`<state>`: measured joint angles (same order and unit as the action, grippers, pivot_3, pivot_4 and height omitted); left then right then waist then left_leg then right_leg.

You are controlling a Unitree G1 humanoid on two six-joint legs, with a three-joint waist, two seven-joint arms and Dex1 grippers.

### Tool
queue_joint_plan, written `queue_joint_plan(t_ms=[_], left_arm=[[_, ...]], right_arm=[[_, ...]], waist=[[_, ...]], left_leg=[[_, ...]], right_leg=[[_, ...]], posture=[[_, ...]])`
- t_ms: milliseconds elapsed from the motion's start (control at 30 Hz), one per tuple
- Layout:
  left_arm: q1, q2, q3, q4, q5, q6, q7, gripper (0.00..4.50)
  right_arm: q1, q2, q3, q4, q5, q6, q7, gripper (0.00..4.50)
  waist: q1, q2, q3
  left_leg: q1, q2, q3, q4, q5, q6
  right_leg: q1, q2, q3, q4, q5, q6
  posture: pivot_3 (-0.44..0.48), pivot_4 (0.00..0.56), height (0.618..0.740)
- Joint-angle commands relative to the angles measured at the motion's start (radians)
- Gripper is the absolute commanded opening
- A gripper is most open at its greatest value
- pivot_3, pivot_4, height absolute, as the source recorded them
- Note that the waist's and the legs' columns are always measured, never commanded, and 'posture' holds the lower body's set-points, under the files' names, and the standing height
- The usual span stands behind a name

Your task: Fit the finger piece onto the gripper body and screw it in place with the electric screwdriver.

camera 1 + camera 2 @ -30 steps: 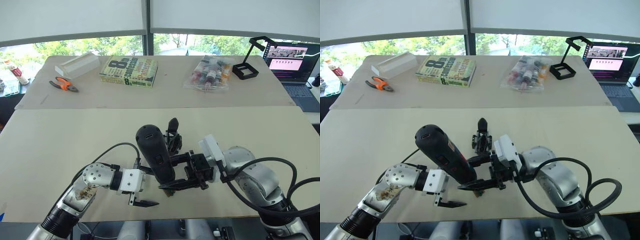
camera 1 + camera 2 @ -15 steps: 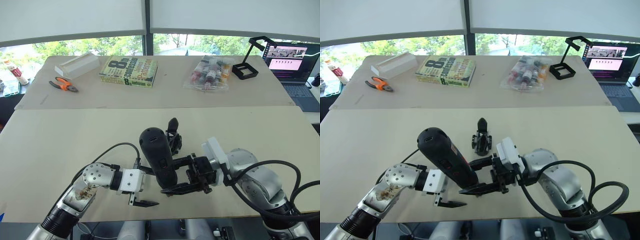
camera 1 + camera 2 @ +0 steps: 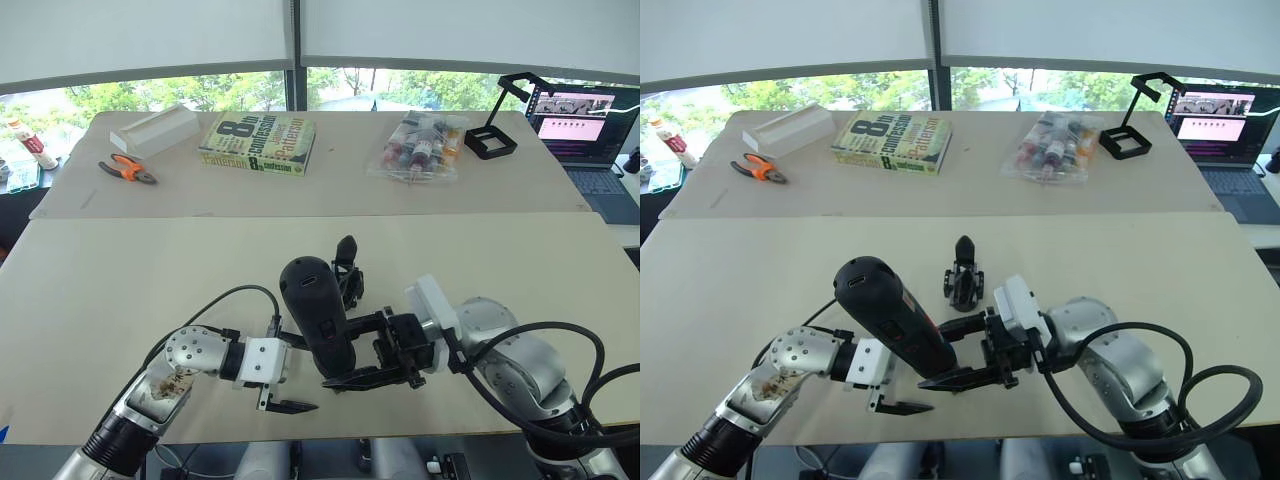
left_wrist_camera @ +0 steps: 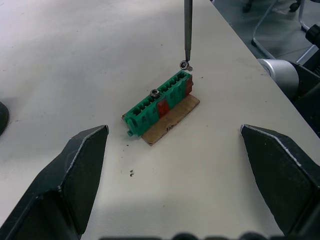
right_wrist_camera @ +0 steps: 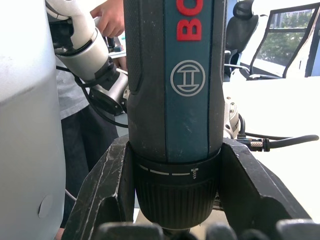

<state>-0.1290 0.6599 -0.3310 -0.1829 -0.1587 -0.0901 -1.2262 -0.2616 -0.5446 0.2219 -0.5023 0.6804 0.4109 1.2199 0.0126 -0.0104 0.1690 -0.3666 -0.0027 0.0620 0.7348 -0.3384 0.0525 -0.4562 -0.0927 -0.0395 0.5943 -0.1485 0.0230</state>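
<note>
we hold the thick black cylindrical electric screwdriver [image 3: 318, 312] upright in our right gripper [image 3: 368, 350], its two black fingers clamped round the collar, as the right wrist view shows plainly. against a second ago the tool has drawn slightly nearer to us and stands a little straighter; over the last half second it barely shifts. our left gripper [image 3: 285, 378] stays spread wide and empty, just beside the tool. through its wrist camera the thin metal bit [image 4: 188, 29] hangs with its tip at a small silver screw [image 4: 185, 64] on the end of a small green ridged block [image 4: 160, 100]; whether the bit is seated in the screw we cannot quite tell. the small black plastic gripper body [image 3: 963, 272], one pointed finger upright, sits on the pale table [image 3: 120, 290] just beyond the tool, untouched. we judge that we are settling to pick up a screw, so fitting and fastening remain ahead.
</note>
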Motion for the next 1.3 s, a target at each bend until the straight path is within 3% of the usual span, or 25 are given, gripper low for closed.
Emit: queue_joint_plan(t_ms=[33,1300], left_arm=[[-0.010,-0.005,-0.003,-0.008,-0.002,-0.020,0.004,4.50],[-0.029,-0.010,0.002,-0.001,-0.004,-0.010,0.012,4.50]], right_arm=[[-0.015,0.007,-0.028,-0.033,0.027,-0.034,0.009,1.90],[0.011,0.012,0.000,-0.006,-0.019,-0.074,0.039,1.90]], waist=[[0.000,0.000,0.000],[0.000,0.000,0.000]], left_leg=[[0.000,0.000,0.000,0.000,0.000,0.000],[0.000,0.000,0.000,0.000,0.000,0.000]], right_leg=[[0.000,0.000,0.000,0.000,0.000,0.000],[0.000,0.000,0.000,0.000,0.000,0.000]], posture=[[0.000,0.150,0.740],[0.000,0.150,0.740]])
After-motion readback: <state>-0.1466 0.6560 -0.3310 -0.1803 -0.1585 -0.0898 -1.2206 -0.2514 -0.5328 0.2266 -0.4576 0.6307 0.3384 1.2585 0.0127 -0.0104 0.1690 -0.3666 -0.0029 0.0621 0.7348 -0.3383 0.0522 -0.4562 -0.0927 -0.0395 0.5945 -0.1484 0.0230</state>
